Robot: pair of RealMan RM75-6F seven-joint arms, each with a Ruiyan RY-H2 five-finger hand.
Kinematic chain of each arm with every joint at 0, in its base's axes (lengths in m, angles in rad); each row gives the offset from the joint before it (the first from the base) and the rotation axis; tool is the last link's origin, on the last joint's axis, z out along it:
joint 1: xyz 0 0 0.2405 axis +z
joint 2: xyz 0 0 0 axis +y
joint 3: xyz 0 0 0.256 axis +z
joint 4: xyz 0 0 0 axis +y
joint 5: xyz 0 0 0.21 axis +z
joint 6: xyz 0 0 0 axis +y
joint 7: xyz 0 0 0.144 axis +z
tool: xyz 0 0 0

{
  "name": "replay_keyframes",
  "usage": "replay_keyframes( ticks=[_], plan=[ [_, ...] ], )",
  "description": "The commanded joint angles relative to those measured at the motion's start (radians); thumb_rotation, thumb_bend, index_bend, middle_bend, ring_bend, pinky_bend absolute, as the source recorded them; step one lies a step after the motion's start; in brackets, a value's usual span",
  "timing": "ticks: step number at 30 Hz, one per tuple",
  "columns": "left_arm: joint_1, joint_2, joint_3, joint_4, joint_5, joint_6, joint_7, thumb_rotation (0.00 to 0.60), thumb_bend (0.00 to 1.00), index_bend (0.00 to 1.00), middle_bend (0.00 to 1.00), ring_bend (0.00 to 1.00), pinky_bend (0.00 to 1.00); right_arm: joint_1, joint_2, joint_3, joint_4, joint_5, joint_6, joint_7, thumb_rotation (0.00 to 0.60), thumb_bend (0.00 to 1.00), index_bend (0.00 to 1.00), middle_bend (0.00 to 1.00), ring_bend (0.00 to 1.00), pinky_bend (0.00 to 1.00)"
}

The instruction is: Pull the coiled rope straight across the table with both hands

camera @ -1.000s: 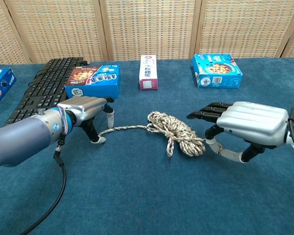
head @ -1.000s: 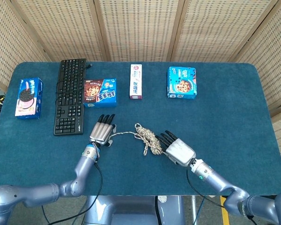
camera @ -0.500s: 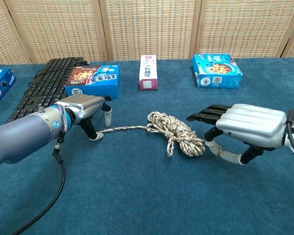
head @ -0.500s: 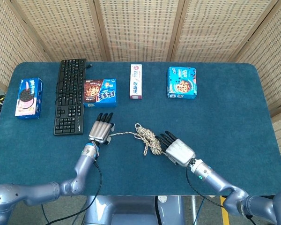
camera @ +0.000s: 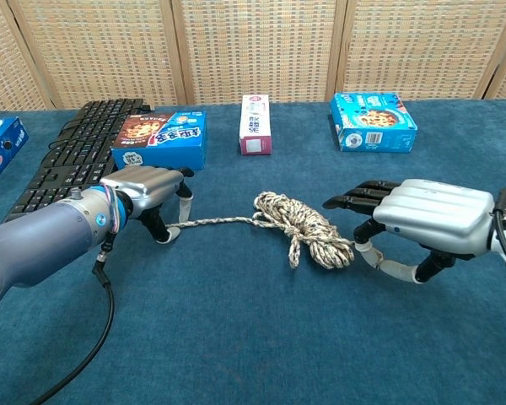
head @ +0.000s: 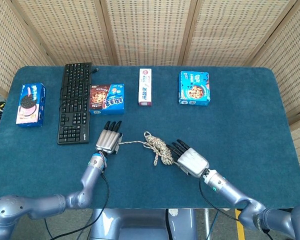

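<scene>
The beige speckled rope (head: 159, 148) (camera: 307, 228) lies bunched in a coil at mid-table. One loose strand runs left from it along the blue cloth. That strand's end sits between the thumb and a finger of my left hand (head: 109, 140) (camera: 146, 196), which pinches it just in front of the brown-and-blue cookie box. My right hand (head: 190, 161) (camera: 426, 219) is palm down at the coil's right end. Its fingers are spread above the rope and its thumb is low beside the coil, pinching the rope's other end against a finger.
Along the back stand a black keyboard (head: 76, 102) (camera: 66, 159), a brown-and-blue cookie box (head: 107, 98) (camera: 160, 139), a white toothpaste box (head: 146, 87) (camera: 255, 125) and a blue cookie box (head: 194, 88) (camera: 373, 122). An Oreo box (head: 31, 104) sits far left. Wicker screens back the table.
My left hand's thumb and finger have drawn together on the rope's end, and the strand lies a little straighter. The right hand has barely moved.
</scene>
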Motion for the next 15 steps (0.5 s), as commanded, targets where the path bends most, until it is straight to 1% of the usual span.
replay_keyframes(
  ticks=[1,10,15],
  plan=[
    [0.000,-0.001,-0.001,0.000,-0.001,0.001,0.000,0.600,0.44,0.54,0.00,0.00,0.00,0.000,0.001,0.000,0.000,0.000,0.001,0.001,0.600,0.59,0.63,0.02,0.00,0.00],
    [-0.003,-0.003,0.001,0.003,-0.020,0.005,0.018,0.600,0.44,0.54,0.00,0.00,0.00,-0.001,0.004,0.000,0.001,-0.001,0.005,0.007,0.600,0.59,0.63,0.02,0.00,0.00],
    [-0.004,-0.006,-0.001,0.003,-0.022,0.005,0.013,0.600,0.44,0.61,0.00,0.00,0.00,0.000,0.008,0.001,-0.004,-0.001,0.007,0.008,0.600,0.59,0.63,0.02,0.00,0.00]
  ],
)
